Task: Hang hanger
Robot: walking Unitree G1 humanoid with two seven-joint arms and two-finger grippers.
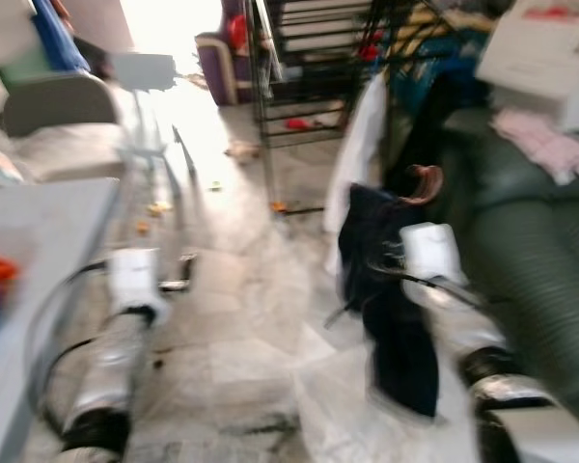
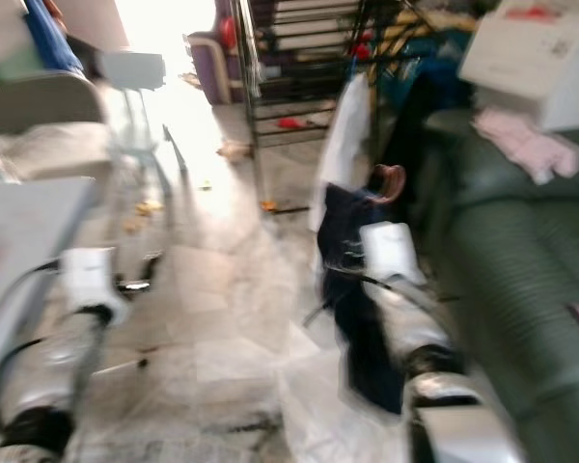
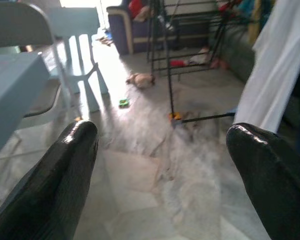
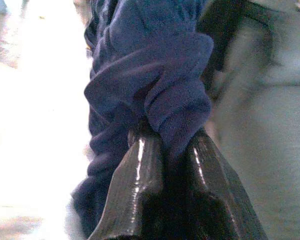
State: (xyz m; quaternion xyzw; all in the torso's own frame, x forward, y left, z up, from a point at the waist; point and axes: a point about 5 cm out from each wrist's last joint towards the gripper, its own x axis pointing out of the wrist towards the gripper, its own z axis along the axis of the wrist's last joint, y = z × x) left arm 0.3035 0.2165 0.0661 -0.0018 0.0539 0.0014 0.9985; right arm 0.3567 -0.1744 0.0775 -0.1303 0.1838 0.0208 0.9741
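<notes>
Carrying the hanger (image 1: 423, 183) on the right side: right gripper (image 4: 162, 150) pinched tight on a bunched dark blue garment (image 1: 391, 289) draped from it, brown hook poking up at the far end, cloth trailing down toward the floor (image 1: 241, 289). Ahead and slightly right, farther off, stands the drying rack (image 1: 309, 68), so nearer the right arm, apparently. Left gripper (image 3: 160, 150) spread wide, holding nothing, low on the left.

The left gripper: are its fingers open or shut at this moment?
Open. In the left wrist view the left gripper has its two black fingers wide apart, with bare floor between them.
</notes>
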